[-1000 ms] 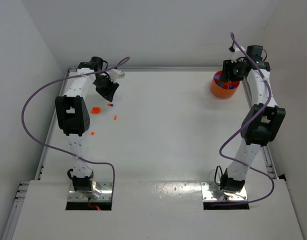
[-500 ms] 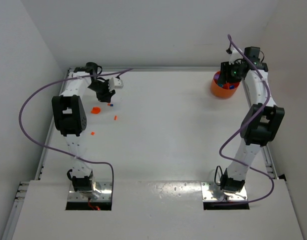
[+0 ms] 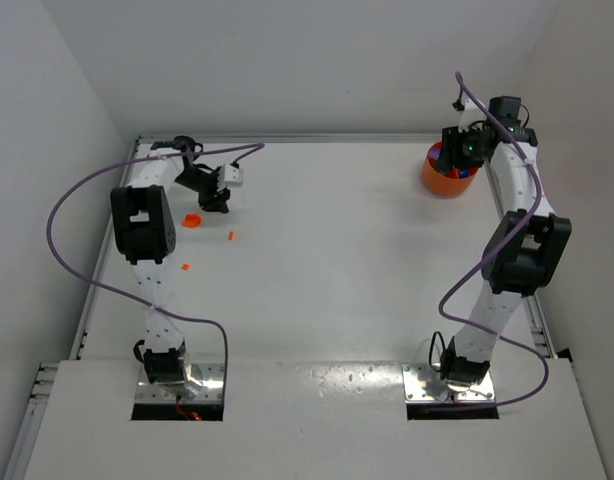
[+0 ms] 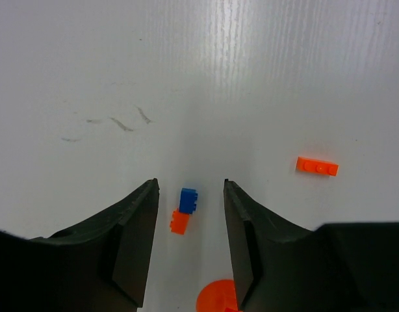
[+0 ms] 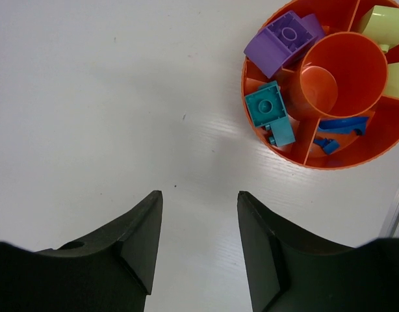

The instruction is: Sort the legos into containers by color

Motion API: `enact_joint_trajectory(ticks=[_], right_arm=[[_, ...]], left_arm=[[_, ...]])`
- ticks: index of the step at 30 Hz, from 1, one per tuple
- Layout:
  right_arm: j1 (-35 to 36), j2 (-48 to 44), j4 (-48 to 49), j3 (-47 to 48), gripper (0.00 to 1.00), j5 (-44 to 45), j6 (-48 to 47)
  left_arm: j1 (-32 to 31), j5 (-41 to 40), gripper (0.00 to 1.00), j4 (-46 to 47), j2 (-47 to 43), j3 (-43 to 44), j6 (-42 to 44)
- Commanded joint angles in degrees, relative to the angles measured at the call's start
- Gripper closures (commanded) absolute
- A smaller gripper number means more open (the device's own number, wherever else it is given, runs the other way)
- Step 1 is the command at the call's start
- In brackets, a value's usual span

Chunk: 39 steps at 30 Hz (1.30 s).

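My left gripper (image 3: 217, 200) hangs open at the far left of the table. In the left wrist view a tiny blue lego (image 4: 189, 199) and an orange one (image 4: 179, 222) lie touching each other on the table between the open fingers (image 4: 190, 183), and neither finger touches them. A flat orange lego (image 4: 317, 167) lies to the right of the fingers. The orange container (image 3: 447, 175) stands at the far right. My right gripper (image 3: 453, 150) hovers open and empty beside it. The right wrist view shows its compartments (image 5: 329, 162) holding purple (image 5: 284, 39), teal (image 5: 268, 107), blue (image 5: 339, 127) and yellow-green (image 5: 385, 23) pieces.
A round orange piece (image 3: 191, 220) lies just in front of the left gripper, and it also shows at the bottom edge of the left wrist view (image 4: 216, 299). Two more small orange legos (image 3: 230, 236) (image 3: 184, 267) lie nearer on the table. White walls close in the table's far, left and right sides.
My left gripper has turned and come down a little nearer, so it now stands over the blue and orange legos. The right arm has barely shifted.
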Motion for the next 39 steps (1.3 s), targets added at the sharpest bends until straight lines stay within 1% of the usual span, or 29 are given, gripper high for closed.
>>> enact_joint_trajectory(ticks=[1,2,4,7,18,23,27,32,39], right_arm=[[0.28,-3.83,1.0,-0.76,0.49,-0.08,-0.91],[0.28,-3.84,1.0,-0.77,0.49,0.44,-0.91],[0.28,-4.36,1.0,-1.29,0.49,0.45,-0.91],[0.28,-4.89,1.0,-1.82,0.48,0.97,-0.91],[0.28,-4.89,1.53,-2.35,0.48,0.98,-0.91],[0.81,-4.89,1.53,-2.35,0.48,1.5,-0.91],[0.81,-4.89,1.53,-2.35,0.48,2.03,-0.91],[0.81,-4.89,1.53,-2.35,0.48,2.03,-0.91],[0.81,-4.89,1.53,-2.35,0.48,2.03,-0.91]], left_arm=[[1.52,5.38,0.5,-6.75,2.69,4.19,8.13],[1.53,5.39,0.53,-7.55,3.23,5.59,8.14],[2.22,6.96,0.57,-8.17,3.76,6.22,8.14],[2.76,7.67,0.58,-7.64,5.16,7.54,6.99],[3.29,6.09,0.59,-7.12,6.92,7.01,7.52],[3.29,5.47,0.59,-5.1,6.92,6.39,6.91],[3.29,4.33,0.64,-4.04,7.45,6.39,6.2],[3.29,3.28,0.64,-1.85,7.45,5.79,5.15],[3.29,2.75,0.64,-1.84,7.45,4.72,5.68]])
